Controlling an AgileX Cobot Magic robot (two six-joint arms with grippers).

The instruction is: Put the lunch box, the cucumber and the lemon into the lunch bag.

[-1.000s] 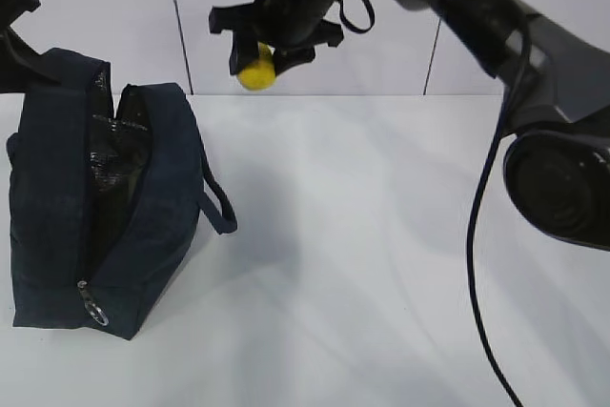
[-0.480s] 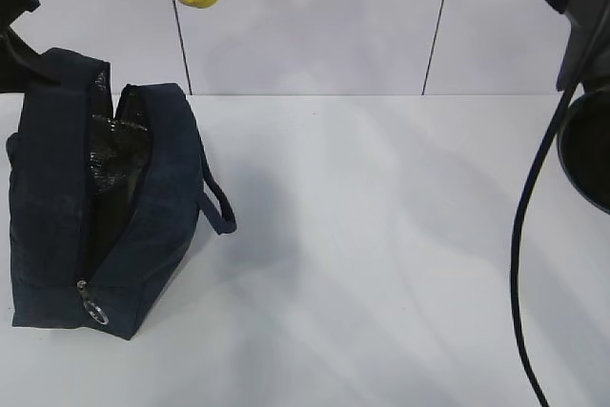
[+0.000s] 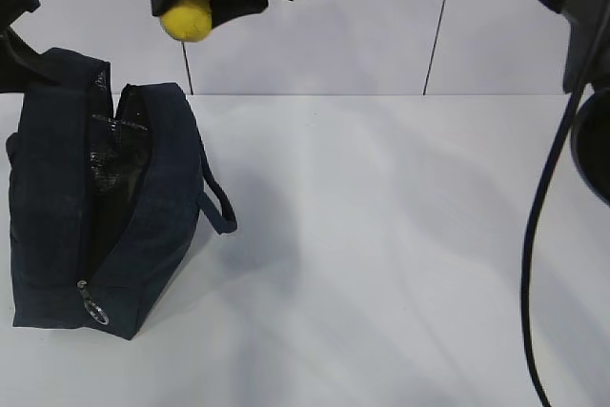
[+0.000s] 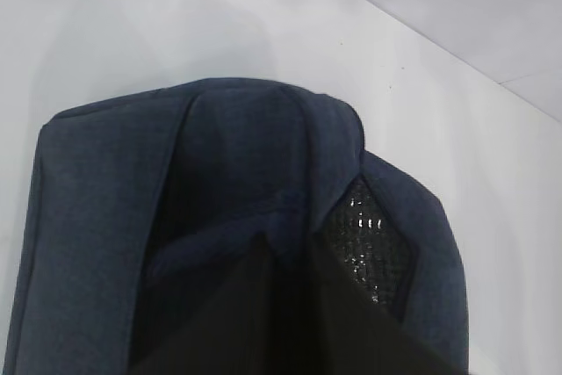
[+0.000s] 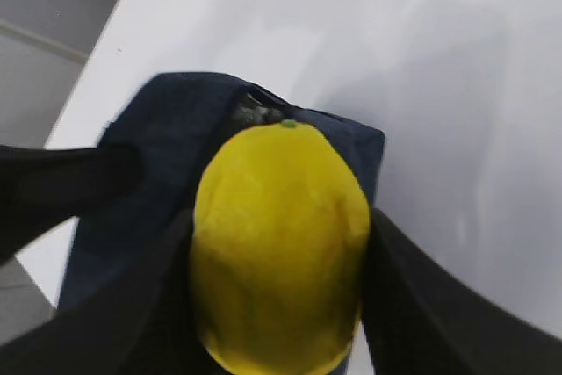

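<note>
The dark navy lunch bag stands at the left of the table with its top zipper open and its shiny black lining showing. My left gripper is shut on the bag's far rim; its dark fingers pinch the fabric in the left wrist view. My right gripper is shut on the yellow lemon and holds it in the air above the bag's far end. In the right wrist view the lemon sits between the fingers, with the bag below. The lunch box and the cucumber are out of view.
The bag's silver ring zipper pull hangs at its near end, and a strap handle sticks out to the right. The white table spreads to the right of the bag. The right arm's cable hangs at the right edge.
My right gripper has carried the lemon left and upward, then slightly down, from right of the bag to above its far end. The bag and left gripper have not moved.
</note>
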